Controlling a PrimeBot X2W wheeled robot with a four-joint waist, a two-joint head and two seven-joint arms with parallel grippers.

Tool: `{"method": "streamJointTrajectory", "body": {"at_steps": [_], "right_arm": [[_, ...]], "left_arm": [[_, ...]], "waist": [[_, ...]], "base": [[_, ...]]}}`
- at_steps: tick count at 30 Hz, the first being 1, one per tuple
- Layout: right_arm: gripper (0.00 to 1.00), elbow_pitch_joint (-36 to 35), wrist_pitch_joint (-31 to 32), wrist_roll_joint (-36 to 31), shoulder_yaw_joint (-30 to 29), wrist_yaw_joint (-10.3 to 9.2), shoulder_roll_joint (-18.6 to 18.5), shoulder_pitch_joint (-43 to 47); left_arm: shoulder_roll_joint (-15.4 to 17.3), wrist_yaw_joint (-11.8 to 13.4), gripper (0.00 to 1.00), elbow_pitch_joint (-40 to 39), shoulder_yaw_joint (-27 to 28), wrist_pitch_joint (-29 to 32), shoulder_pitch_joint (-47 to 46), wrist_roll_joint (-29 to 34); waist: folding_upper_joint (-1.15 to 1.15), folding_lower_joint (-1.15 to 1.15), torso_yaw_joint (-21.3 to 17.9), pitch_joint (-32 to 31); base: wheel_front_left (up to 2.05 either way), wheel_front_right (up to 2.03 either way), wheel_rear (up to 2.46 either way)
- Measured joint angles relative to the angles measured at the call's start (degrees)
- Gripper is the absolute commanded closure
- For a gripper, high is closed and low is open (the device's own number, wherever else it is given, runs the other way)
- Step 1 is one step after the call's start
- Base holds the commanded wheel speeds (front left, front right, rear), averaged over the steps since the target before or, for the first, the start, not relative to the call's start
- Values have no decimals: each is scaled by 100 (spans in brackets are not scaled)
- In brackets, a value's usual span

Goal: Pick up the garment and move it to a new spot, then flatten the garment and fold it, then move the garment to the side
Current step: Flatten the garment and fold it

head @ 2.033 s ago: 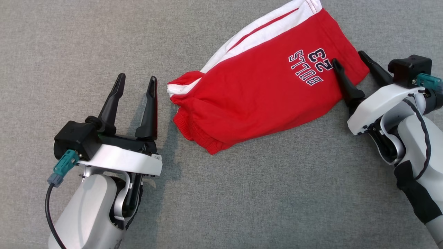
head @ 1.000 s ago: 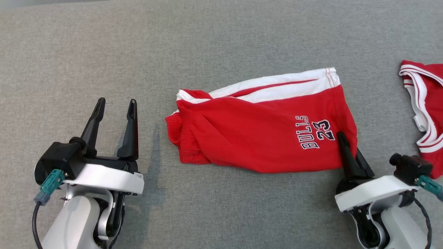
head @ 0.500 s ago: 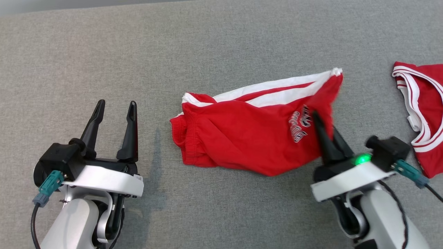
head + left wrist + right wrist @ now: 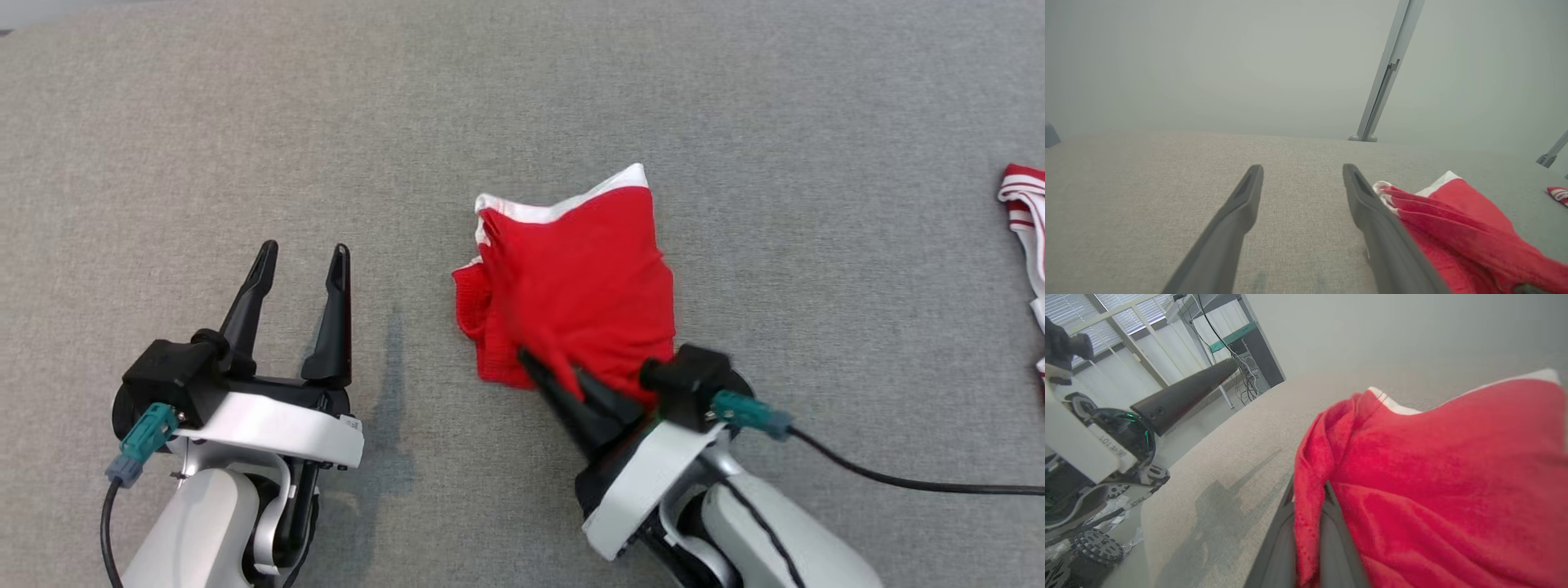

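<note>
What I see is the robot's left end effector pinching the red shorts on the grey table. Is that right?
Not quite: the right end effector pinches the red shorts on the grey table, as the right wrist view shows.

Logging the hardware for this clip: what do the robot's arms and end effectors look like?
Both forearms are pale grey-white shells ending in a white wrist plate. The left end effector and right end effector each have two long, tapering black fingers on a black base. A teal connector with a black cable plugs into a black block on each wrist.
</note>
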Motion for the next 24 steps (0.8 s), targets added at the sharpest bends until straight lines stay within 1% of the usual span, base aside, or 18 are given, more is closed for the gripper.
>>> {"method": "streamJointTrajectory", "body": {"at_steps": [3,9,10,12,15,17,18,19,22,24], "right_arm": [[100,345,-73,172,330,0,55,-69],[100,829,-335,344,577,0,74,-351],[73,873,-383,358,589,0,78,-381],[0,943,-424,391,668,0,76,-435],[0,815,-519,467,838,0,75,-446],[0,593,-591,488,956,0,35,-439],[0,447,-636,486,980,0,-12,-431],[0,181,-703,465,929,0,-147,-345],[0,-200,-797,345,508,0,-343,-79],[0,-396,-834,197,19,0,-409,140]], "left_arm": [[-40,-21,0,75,-15,-33,-2,-22],[-77,-42,0,170,-21,-83,-32,-36],[-82,-47,0,183,-25,-96,-41,-36],[-90,-51,0,208,-33,-101,-61,-37],[-107,-55,0,247,-49,-108,-68,-55],[-107,-55,0,275,-55,-110,-67,-55],[-104,-55,0,285,-53,-119,-66,-55],[-94,-47,0,311,-59,-124,-57,-54],[-59,8,0,326,-47,-125,-8,-34],[-23,38,0,333,-33,-141,13,-18]], "waist": [[0,0,77,36],[0,0,115,63],[0,0,115,60],[0,0,106,48],[0,0,85,11],[0,0,66,-30],[0,0,52,-55],[0,0,21,-111],[0,0,-36,-223],[0,0,-81,-298]], "base": [[0,0,0],[0,0,0],[0,0,0],[0,0,0],[0,0,0],[0,0,0],[0,0,0],[0,0,0],[0,0,0],[0,0,0]]}}
